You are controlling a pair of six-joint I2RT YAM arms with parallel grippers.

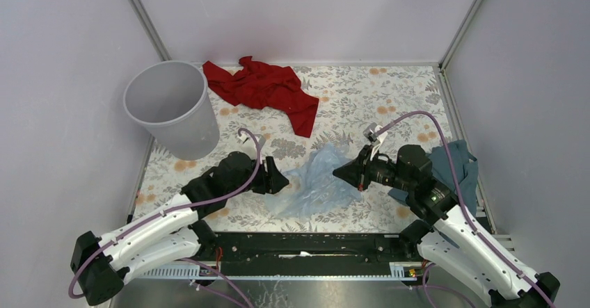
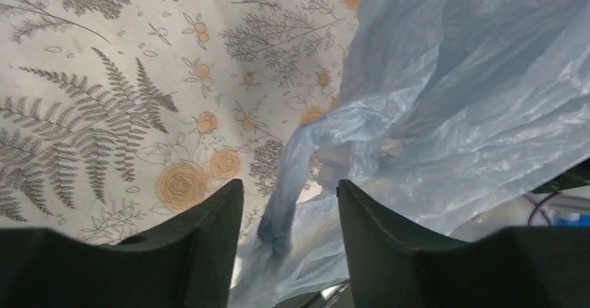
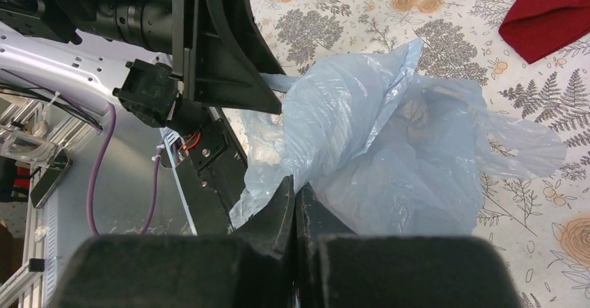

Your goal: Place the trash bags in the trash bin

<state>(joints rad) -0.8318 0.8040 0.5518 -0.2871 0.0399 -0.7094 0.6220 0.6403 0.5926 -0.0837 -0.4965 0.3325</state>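
The pale blue translucent trash bag [image 1: 316, 183] hangs crumpled over the floral mat between my two grippers. My left gripper [image 1: 280, 181] is open at the bag's left edge. In the left wrist view a twisted strand of the bag [image 2: 286, 204] hangs between the spread fingers [image 2: 209, 231], not pinched. My right gripper [image 1: 339, 172] is shut on the bag's right side. In the right wrist view the film [image 3: 389, 155] bunches up from the closed fingertips [image 3: 285, 197]. The light grey trash bin [image 1: 170, 106] stands upright at the far left, apart from both grippers.
A red cloth [image 1: 264, 89] lies at the back centre, next to the bin. A dark teal-blue cloth [image 1: 460, 165] lies under the right arm by the right wall. Grey walls enclose the mat. A metal rail [image 1: 299, 249] runs along the near edge.
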